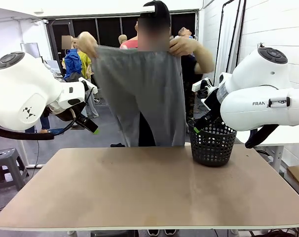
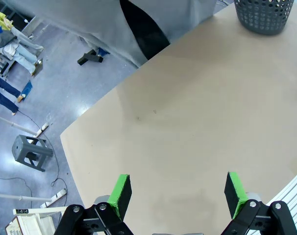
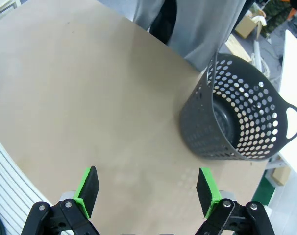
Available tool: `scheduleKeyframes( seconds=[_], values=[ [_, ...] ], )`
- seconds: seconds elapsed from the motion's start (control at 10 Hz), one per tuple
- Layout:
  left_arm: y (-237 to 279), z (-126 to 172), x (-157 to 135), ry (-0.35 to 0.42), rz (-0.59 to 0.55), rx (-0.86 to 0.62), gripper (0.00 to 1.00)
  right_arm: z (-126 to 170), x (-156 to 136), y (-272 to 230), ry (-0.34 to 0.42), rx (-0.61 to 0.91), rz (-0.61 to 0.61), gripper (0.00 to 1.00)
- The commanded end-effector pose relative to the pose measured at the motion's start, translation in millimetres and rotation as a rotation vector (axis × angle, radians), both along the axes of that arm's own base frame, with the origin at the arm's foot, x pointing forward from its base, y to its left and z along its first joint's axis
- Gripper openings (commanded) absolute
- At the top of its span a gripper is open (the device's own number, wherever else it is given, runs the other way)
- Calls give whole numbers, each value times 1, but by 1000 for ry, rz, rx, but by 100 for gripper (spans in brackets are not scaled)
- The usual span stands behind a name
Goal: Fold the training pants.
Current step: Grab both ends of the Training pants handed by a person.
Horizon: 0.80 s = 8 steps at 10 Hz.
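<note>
A person at the far side of the table holds up the light grey training pants by the waistband with both hands, the legs hanging down behind the table's far edge. The pants also hang at the top of the left wrist view, and their legs at the top of the right wrist view. My left gripper hovers open above the bare tabletop, nothing between its green pads. Over the table near the basket, my right gripper is open and holds nothing.
A black mesh basket stands on the table's far right, seen also in the right wrist view. The brown tabletop is bare elsewhere. A grey stool stands on the floor to the left.
</note>
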<state>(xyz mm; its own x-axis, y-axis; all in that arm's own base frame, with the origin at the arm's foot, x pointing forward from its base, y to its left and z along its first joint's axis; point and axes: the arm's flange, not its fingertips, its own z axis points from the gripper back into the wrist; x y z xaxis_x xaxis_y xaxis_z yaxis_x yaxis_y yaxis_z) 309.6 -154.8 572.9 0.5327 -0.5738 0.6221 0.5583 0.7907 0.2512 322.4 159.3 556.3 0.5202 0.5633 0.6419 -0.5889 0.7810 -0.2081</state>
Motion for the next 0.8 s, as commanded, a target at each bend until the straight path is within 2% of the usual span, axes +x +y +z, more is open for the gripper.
scheduleKeyframes(
  seconds=[0.0,0.7],
  values=[
    [0,0,0,0,-1,0,100,-1,1,0,3,0,1,100],
    [0,0,0,0,-1,0,100,-1,1,0,3,0,1,100]
  ],
)
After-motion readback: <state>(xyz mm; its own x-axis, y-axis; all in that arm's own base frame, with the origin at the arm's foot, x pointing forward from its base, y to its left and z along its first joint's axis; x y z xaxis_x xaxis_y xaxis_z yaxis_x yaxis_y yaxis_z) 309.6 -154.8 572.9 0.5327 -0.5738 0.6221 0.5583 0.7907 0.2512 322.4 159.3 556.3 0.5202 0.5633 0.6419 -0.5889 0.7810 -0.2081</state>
